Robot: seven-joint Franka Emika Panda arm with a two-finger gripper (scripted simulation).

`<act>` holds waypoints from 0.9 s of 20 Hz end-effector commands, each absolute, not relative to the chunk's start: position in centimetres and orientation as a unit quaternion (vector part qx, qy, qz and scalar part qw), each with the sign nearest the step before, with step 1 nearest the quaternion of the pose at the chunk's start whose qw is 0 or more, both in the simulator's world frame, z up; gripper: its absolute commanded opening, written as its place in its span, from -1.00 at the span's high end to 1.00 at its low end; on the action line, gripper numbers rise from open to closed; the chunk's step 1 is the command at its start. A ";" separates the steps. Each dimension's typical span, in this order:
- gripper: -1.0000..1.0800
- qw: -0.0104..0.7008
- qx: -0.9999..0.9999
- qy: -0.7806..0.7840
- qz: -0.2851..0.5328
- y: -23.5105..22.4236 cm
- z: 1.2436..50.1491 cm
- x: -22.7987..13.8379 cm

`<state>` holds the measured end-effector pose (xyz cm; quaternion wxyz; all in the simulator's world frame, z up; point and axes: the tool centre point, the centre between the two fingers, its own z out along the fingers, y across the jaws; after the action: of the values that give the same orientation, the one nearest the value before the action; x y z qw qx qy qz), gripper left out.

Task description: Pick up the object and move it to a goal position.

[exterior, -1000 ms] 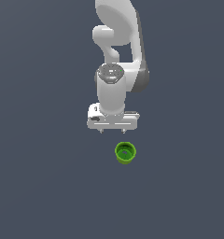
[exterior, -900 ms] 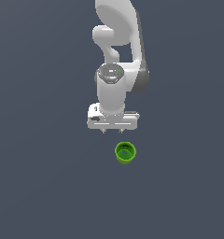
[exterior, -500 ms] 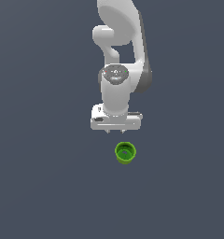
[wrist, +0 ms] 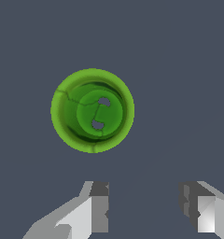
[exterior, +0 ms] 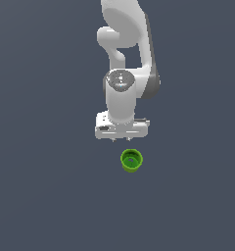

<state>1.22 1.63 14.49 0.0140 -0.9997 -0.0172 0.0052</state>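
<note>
End effector spread, cup not held

White two-fingered end effector (exterior: 122, 139) hangs over the flat dark grey worktop (exterior: 46, 186), fingers set wide apart with nothing between them. Small bright green round cup (exterior: 131, 160) with a hollow centre sits upright on the worktop, near the end effector's fingertips (wrist: 99, 205) but clear of them and outside their gap.

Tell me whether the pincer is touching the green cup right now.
Apart. The wrist view shows bare grey floor between the green cup and both fingertips of the open pincer; the exterior view also shows a gap below the pincer.
</note>
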 end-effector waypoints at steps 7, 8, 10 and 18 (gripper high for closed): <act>-0.23 0.034 -0.997 -0.073 0.011 1.8 13.6 2.6; -0.23 0.037 -0.996 -0.082 0.011 1.9 13.4 2.8; -0.23 0.045 -0.994 -0.102 0.012 1.9 13.1 3.3; -0.23 0.084 -0.979 -0.185 0.010 2.1 11.9 5.4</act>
<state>4.99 2.09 12.08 0.0760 -0.9826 -0.1688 0.0117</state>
